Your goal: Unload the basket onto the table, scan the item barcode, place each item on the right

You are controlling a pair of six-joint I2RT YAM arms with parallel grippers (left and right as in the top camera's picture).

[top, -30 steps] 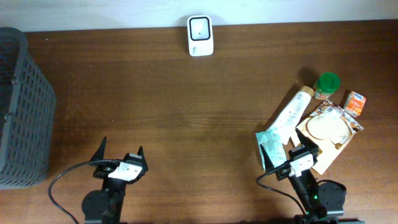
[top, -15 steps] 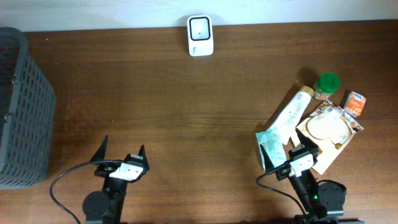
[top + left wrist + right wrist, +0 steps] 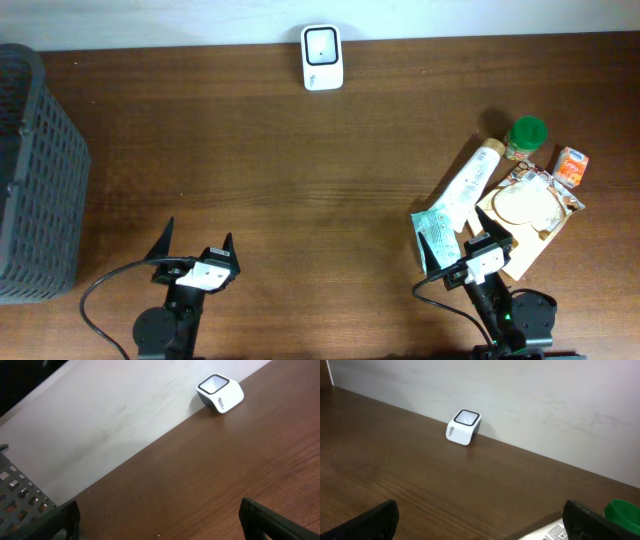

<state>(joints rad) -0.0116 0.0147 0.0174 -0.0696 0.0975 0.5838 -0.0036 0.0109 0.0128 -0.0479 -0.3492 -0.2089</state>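
left pincer [image 3: 195,240] spread wide; right pincer [image 3: 465,248] likewise

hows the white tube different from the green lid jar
The white tube lies flat on its side, angled across the table; the green-lidded jar stands upright, lid facing the overhead camera. The tube is long and pale, while the jar looks short and round with a bright green top. Both sit close together on the right side of the table, and neither is held.

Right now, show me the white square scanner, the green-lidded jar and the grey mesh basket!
white square scanner [image 3: 321,46], overhead view, top window
green-lidded jar [image 3: 527,131], overhead view, lid
grey mesh basket [image 3: 35,170], overhead view, side wall
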